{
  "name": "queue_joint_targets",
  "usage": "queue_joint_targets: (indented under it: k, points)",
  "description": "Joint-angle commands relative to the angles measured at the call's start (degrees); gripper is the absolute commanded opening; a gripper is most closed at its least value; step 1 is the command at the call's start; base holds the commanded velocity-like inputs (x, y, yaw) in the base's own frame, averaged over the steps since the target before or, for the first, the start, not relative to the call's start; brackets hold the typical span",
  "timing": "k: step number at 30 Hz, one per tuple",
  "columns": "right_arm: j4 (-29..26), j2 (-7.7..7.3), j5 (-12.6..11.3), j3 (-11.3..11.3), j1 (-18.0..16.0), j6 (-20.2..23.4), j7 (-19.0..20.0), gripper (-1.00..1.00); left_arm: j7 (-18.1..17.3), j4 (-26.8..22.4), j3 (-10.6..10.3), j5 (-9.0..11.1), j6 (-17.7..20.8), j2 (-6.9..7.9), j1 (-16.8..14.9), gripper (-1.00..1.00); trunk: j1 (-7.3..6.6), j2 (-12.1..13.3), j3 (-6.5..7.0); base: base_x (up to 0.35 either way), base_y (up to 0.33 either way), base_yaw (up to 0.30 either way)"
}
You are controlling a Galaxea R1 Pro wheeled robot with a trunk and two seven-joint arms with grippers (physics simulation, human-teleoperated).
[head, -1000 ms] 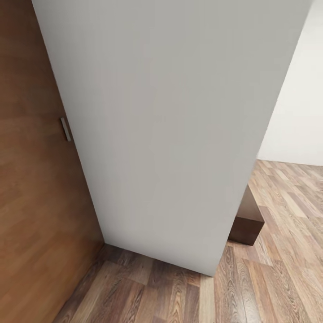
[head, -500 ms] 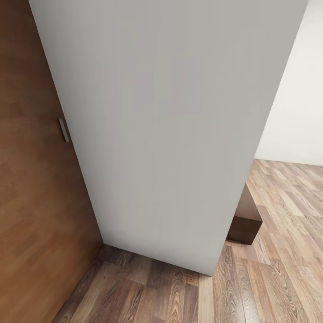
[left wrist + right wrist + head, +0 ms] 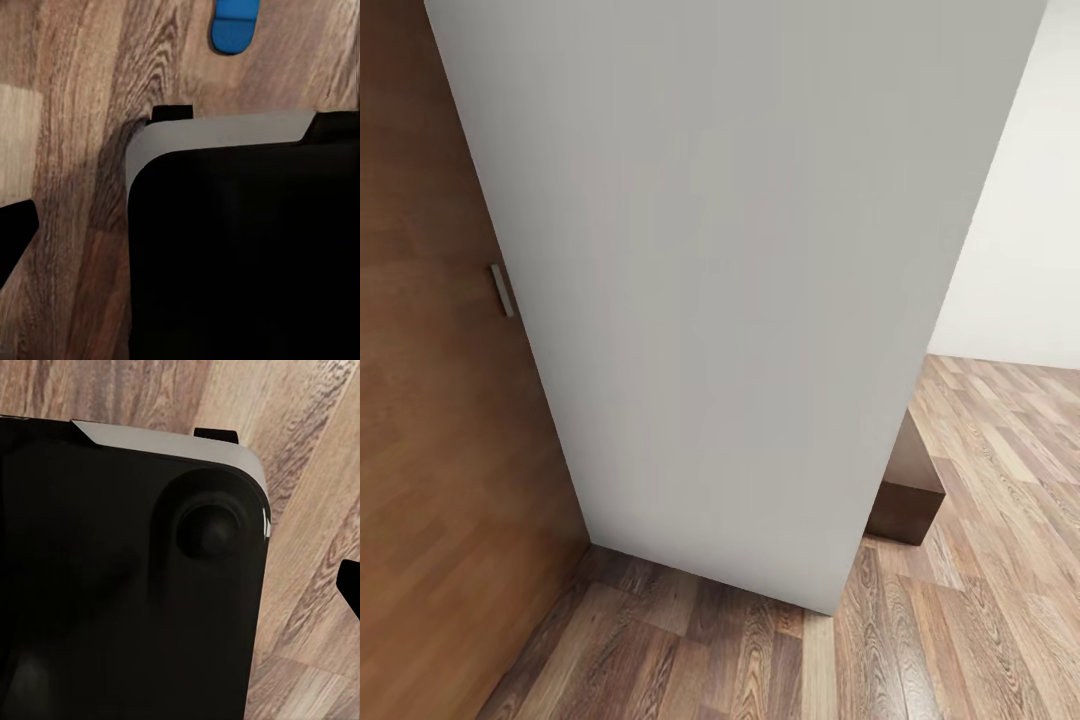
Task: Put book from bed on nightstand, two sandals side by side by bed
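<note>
Change in head view: against a second ago the whole picture has slid slightly, so my head or base moved, not the room; over the last half second nothing has shifted
What that means: I judge I have come to a halt facing a wall corner, so the base has to turn or drive on before any picking starts
Straight ahead: a pale grey wall (image 3: 740,280) close in front of me, a brown wooden door (image 3: 430,420) to its left and plank floor (image 3: 960,620) below
Door fitting: one small grey metal plate (image 3: 501,290) where door and wall meet
Beyond the corner: one dark brown wooden block (image 3: 908,500) on the floor, partly hidden by the wall; I cannot tell what furniture it belongs to
Sandal: one bright blue sandal (image 3: 235,26) lies flat on the floor near the grey rim of my base (image 3: 225,131), seen by my left wrist camera; part of it is cut off
Count: sandals one, doors one, plates one, dark blocks one
Book, bed, nightstand: I cannot place them from here
Left gripper: a dark fingertip (image 3: 13,225) hangs over the floor; I cannot tell how wide I am spread or whether I hold anything
Right gripper: a dark fingertip (image 3: 351,583) beside my base; the spread cannot be told either
Progress: I judge both parts of the task as not yet done
</note>
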Motion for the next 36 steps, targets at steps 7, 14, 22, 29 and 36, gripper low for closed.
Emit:
queue_joint_targets:
  k: [7, 14, 22, 29, 36]
  points:
    - [0.1, -0.02, 0.1, 0.3, 0.0, -0.2, -0.1, 1.0, 0.1, -0.8, 0.1, 0.0, 7.1, 0.05, -7.1, 1.0, -0.01, 0.0, -0.06, 0.0, 0.0, 0.0]
    - [0.0, 0.04, 0.1, 0.4, 0.0, -0.2, -0.1, 1.0, 0.1, -1.5, 0.2, -0.3, 11.5, -0.16, -11.6, 1.0, -0.01, 0.0, -0.06, 0.0, 0.0, 0.0]
    - [-0.1, -0.03, 0.1, 0.3, 0.0, -0.3, -0.1, 1.0, 0.2, -1.8, 0.1, -0.4, 15.3, -1.35, -15.0, 1.0, -0.01, 0.0, -0.06, 0.0, 0.0, 0.0]
    - [-1.8, -0.45, 0.1, 0.2, 0.0, -1.0, -0.2, 1.0, 0.7, -1.8, 0.0, -0.5, 16.2, -2.87, -15.7, 1.0, -0.01, 0.0, -0.06, 0.0, 0.0, 0.0]
    - [-3.9, -2.24, -0.1, 0.0, -1.1, -1.3, -4.2, 1.0, 1.0, -1.8, 0.0, -0.5, 16.2, -3.13, -15.9, 1.0, -0.01, 0.0, -0.06, 0.0, 0.0, 0.0]
